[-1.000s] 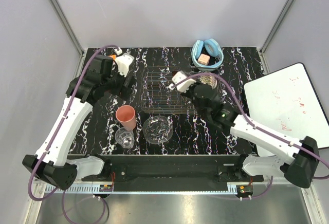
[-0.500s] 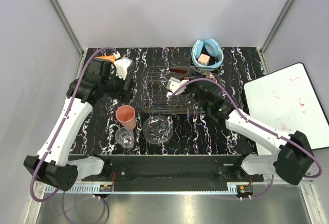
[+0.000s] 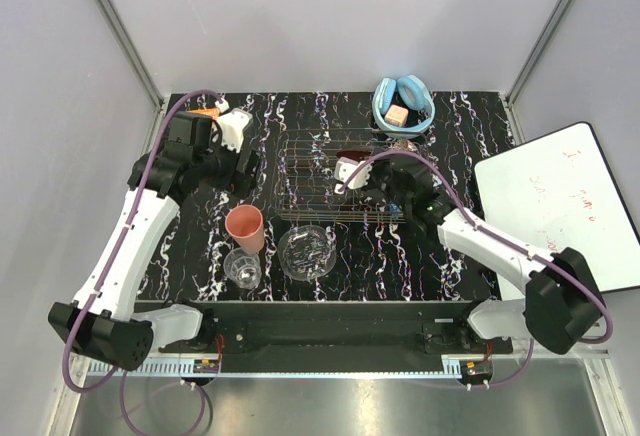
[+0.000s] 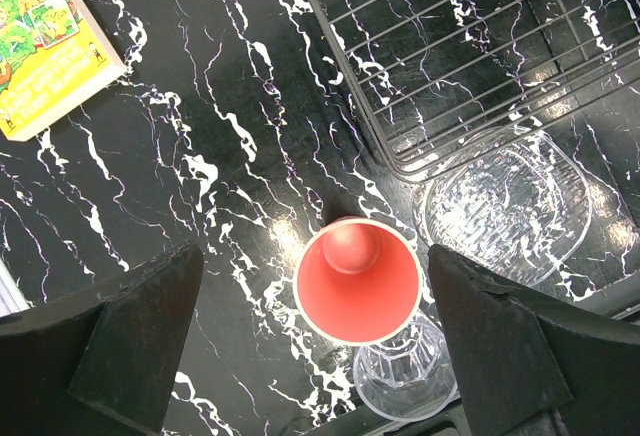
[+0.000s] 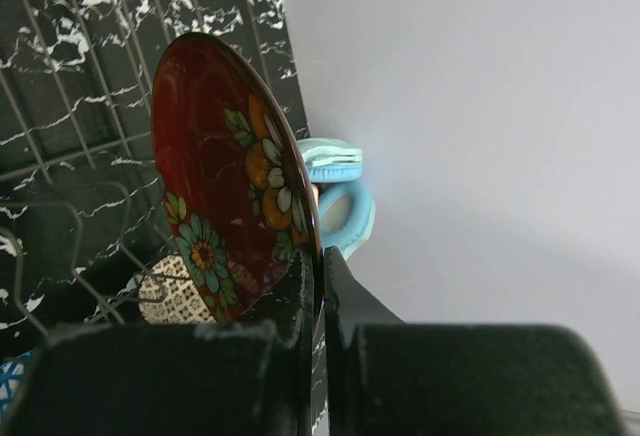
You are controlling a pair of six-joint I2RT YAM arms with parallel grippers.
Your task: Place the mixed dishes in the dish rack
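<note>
Beside rack (image 3: 310, 181): one cup (image 3: 245, 227), apparently one tumbler (image 3: 242, 267).

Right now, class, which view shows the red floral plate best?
Right wrist view: the red floral plate is large, left of centre, flowers clear, rim pinched by the right gripper. Top view shows only a dark-red sliver over the dish rack; left wrist view, nothing.
</note>
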